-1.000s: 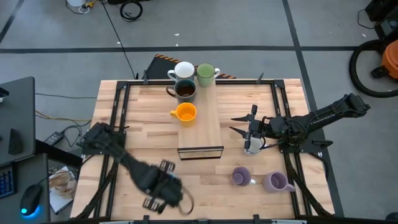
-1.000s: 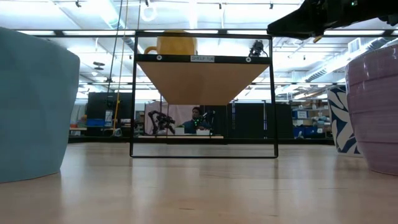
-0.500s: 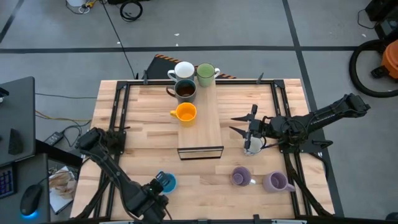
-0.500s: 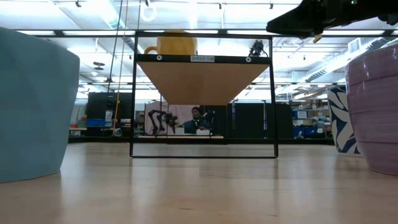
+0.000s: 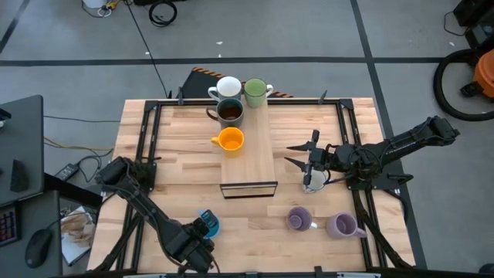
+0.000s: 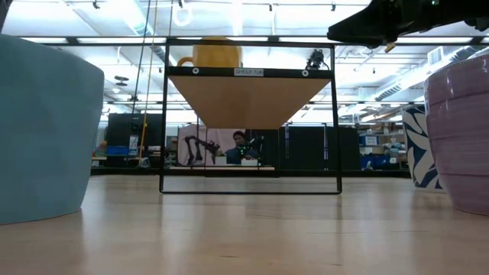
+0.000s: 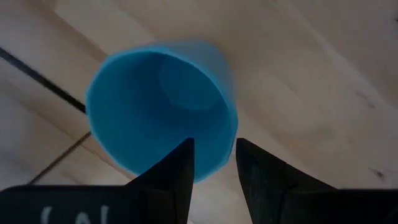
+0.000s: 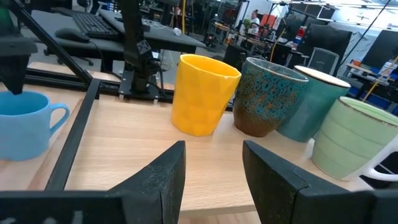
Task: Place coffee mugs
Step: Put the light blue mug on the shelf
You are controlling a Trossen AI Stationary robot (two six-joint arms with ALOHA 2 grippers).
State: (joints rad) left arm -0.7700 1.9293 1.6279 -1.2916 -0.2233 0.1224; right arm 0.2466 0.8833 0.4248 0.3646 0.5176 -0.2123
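The blue mug (image 5: pixel 208 225) (image 6: pixel 38 130) stands near the table's near edge, left of centre. My left gripper (image 5: pixel 198 242) (image 7: pixel 214 163) is at its near rim, part open above the wall. My right gripper (image 5: pixel 288 154) (image 8: pixel 211 155) hangs open right of the shelf, beside a white patterned mug (image 5: pixel 312 181) (image 6: pixel 416 145) and touching nothing. The orange mug (image 5: pixel 230 140), a dark mug (image 5: pixel 229 112), a white mug (image 5: pixel 228 86) and a green mug (image 5: pixel 255 91) stand on the wooden shelf (image 5: pixel 258 154). Two light purple mugs (image 5: pixel 299 219) (image 5: pixel 340 225) stand on the table by the near right. My left gripper is above the blue mug's rim wall (image 7: pixel 219 146) on the side nearest the table's near edge. One finger (image 7: pixel 177 171) is above the mug's opening and the other (image 7: pixel 258 177) is above the outside of its rim, coming from above. The mug stands upright on the table.
The raised shelf on a black frame (image 6: pixel 250 114) stands mid-table. Black rails (image 5: pixel 143 147) (image 5: pixel 359 154) run along both table sides. Bare wood lies between the blue mug and the purple mugs. A monitor and cables sit off the table's left.
My left arm swung from over the blue mug toward the table's near edge, uncovering the mug, then came back a little to its rim. In the low view the mug's outline shifted slightly. The right arm kept still.
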